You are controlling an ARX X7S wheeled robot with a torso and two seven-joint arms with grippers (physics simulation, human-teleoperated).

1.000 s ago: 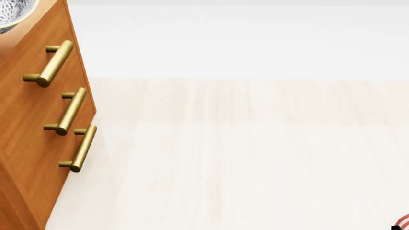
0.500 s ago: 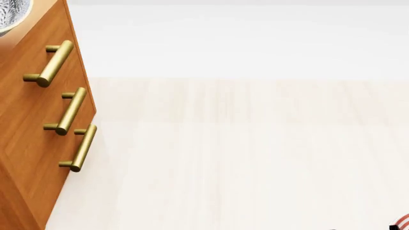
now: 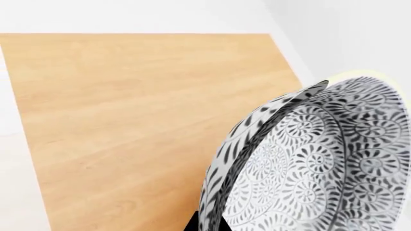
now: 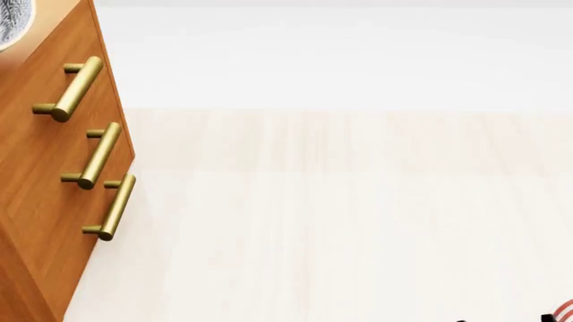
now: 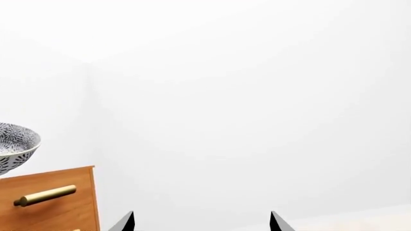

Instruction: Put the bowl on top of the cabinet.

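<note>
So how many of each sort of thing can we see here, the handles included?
Grey floral-patterned deep round bowl: 1
Tall orange-brown wooden cabinet: 1
Brass-gold cylindrical bar handles: 3
Red-ringed white plate, only a sliver at the head view's corner: 1
Total: 6

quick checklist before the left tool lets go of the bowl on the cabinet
1. Bowl over the cabinet top: ok, the wood surface lies under it in the left wrist view.
2. Bowl level: not ok, it looks tilted in the right wrist view.
3. Bowl resting on the top: cannot tell, the contact is hidden.
4. Left tool grip: cannot tell, only a dark sliver shows by the bowl.
5. Right tool out of the way: ok, open, empty, apart from the cabinet.
</note>
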